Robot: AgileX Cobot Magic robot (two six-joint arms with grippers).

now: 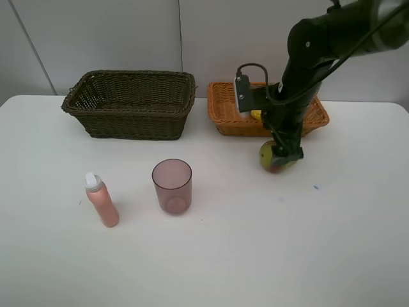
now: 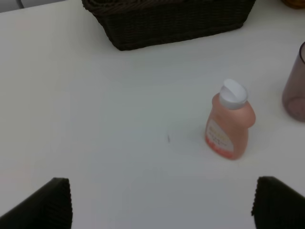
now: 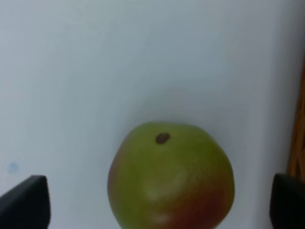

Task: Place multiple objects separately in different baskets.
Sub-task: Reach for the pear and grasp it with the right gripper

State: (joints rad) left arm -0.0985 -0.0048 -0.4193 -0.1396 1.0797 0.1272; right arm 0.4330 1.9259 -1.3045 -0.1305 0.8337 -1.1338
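A red-green fruit [image 1: 271, 158] lies on the white table just in front of the orange basket [image 1: 223, 109]. My right gripper [image 1: 285, 153] hangs right over it, open. In the right wrist view the fruit [image 3: 171, 176] sits between the wide-apart fingertips [image 3: 26, 202], untouched. A yellow lemon [image 1: 256, 115] shows inside the orange basket. The pink bottle [image 1: 102, 200] and mauve cup [image 1: 172, 185] stand at front left. The dark basket [image 1: 131, 105] is behind them. My left gripper [image 2: 164, 205] is open and empty, short of the bottle [image 2: 228, 124]. The mangosteen is hidden.
The right arm and its cable cover part of the orange basket. In the left wrist view the dark basket [image 2: 167, 24] is beyond the bottle and the cup's edge [image 2: 295, 86] beside it. A wall stands behind the table.
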